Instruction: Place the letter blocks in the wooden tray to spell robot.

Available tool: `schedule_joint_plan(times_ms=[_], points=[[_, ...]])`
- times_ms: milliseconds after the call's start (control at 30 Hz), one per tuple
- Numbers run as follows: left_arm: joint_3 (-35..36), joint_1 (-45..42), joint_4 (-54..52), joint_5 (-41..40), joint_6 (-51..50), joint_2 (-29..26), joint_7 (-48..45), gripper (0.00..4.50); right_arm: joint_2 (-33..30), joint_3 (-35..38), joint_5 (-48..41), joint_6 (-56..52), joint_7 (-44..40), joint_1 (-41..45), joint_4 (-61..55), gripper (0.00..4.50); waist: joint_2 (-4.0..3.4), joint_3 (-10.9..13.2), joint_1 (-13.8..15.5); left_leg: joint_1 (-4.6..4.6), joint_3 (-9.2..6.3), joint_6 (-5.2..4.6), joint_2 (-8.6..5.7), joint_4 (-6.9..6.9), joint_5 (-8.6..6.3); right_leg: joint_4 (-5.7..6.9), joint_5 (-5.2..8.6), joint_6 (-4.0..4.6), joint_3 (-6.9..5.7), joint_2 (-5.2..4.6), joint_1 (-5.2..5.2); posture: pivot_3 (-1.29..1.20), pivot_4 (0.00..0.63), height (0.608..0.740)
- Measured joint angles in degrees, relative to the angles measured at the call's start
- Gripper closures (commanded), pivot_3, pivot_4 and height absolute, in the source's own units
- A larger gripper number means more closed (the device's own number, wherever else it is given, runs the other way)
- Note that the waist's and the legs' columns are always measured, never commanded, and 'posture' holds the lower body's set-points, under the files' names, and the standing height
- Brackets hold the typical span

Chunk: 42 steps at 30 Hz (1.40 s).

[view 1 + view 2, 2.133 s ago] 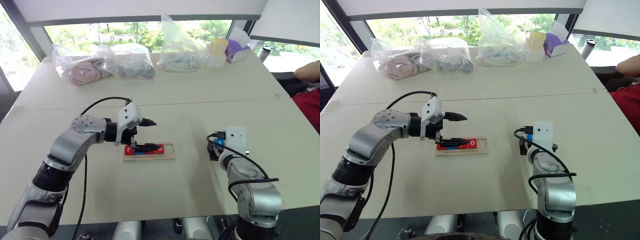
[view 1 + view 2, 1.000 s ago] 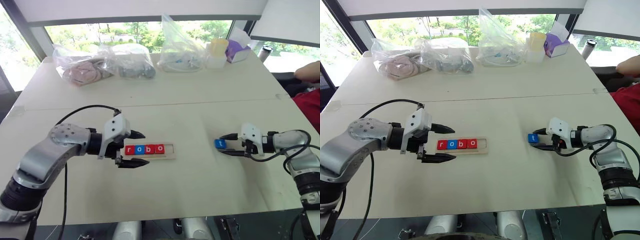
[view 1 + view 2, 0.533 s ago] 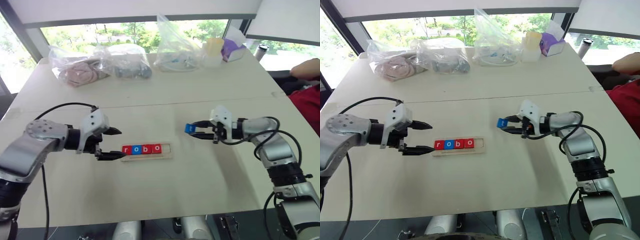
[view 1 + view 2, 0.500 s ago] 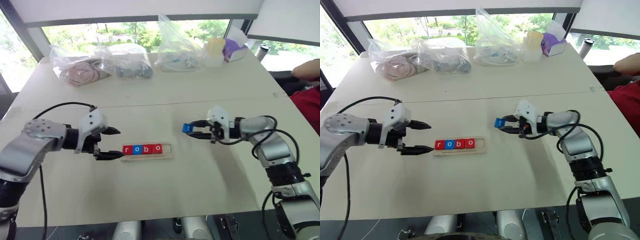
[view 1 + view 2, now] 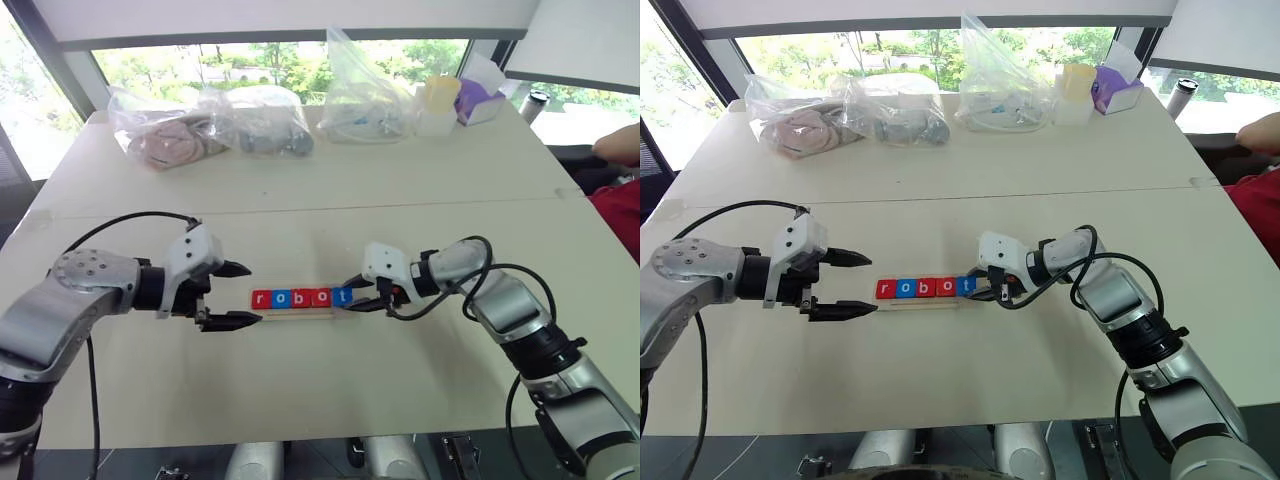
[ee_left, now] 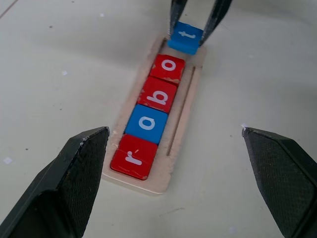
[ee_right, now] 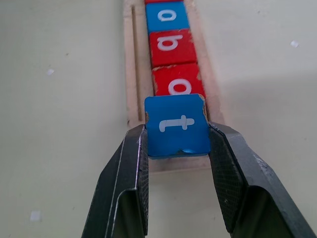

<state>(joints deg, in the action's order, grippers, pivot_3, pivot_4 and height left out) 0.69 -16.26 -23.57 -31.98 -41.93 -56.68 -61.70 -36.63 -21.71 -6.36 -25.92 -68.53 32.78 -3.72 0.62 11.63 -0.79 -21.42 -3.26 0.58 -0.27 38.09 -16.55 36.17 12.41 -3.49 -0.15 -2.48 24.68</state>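
Pale matt wooden tray point(image 6: 179, 124), glossy tiles point(image 6: 149, 124)

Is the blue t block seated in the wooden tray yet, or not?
Not yet: the right claw is shut on the t block, holding it tilted over the wooden tray end slot beside the last red o.

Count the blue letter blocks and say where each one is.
2. The blue o lies second in the tray, between r and b. The blue t is held by the right gripper over the tray's end.
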Motion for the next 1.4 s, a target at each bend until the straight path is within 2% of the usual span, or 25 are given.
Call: schedule_joint_plan(times_ms=[367,1033,1100,1133,1267,1400], points=[[0.0,-0.5,0.1,0.2,-0.2,2.3,2.0,0.0,1.0,-1.5,3.0,1.5,1.0,0.3,1.5,3.36,0.0,0.0,0.0,0.0,0.02,0.0,0.0,0.0,0.0,0.0,-0.01,0.0,0.0,0.0,0.0,0.0,0.15,0.74],[-1.2,-0.4,-0.8,0.6,0.0,1.4,0.9,0.0,3.6,-2.2,3.9,0.2,2.5,1.5,2.8,3.36,0.0,0.0,-0.1,0.0,0.02,0.0,0.0,0.0,0.0,0.0,-0.01,0.0,0.01,0.0,0.0,0.0,0.15,0.74],[-1.4,-0.4,-0.7,1.0,0.3,1.4,0.9,0.0,3.7,-2.2,3.8,-0.1,2.5,1.5,2.8,2.32,0.01,0.0,-0.1,0.0,0.02,0.0,0.0,0.0,0.0,0.0,-0.01,0.0,0.01,0.0,0.0,0.0,0.15,0.74],[-1.6,-0.4,-0.5,1.4,0.4,1.4,0.9,0.0,3.9,-2.2,3.8,-0.3,2.6,1.5,2.8,2.0,0.01,0.0,-0.1,0.0,0.03,0.0,0.0,0.0,0.0,0.0,-0.01,0.01,0.01,0.0,0.0,0.0,0.15,0.74],[-1.6,-0.4,0.0,1.6,0.9,1.6,0.9,0.0,4.8,-2.1,3.7,-1.5,3.7,1.5,2.6,0.03,0.01,0.0,-0.1,0.0,0.02,0.0,0.0,0.0,0.0,0.0,-0.01,0.0,0.01,0.0,0.0,0.0,0.15,0.74],[-1.6,-0.4,0.1,1.8,1.0,1.6,0.9,0.0,5.7,-1.9,3.1,-2.7,4.8,1.6,2.6,0.03,0.01,0.0,-0.1,0.0,0.02,0.0,0.0,0.0,0.0,0.0,-0.02,-0.01,0.01,-0.01,0.0,0.0,0.15,0.74]])
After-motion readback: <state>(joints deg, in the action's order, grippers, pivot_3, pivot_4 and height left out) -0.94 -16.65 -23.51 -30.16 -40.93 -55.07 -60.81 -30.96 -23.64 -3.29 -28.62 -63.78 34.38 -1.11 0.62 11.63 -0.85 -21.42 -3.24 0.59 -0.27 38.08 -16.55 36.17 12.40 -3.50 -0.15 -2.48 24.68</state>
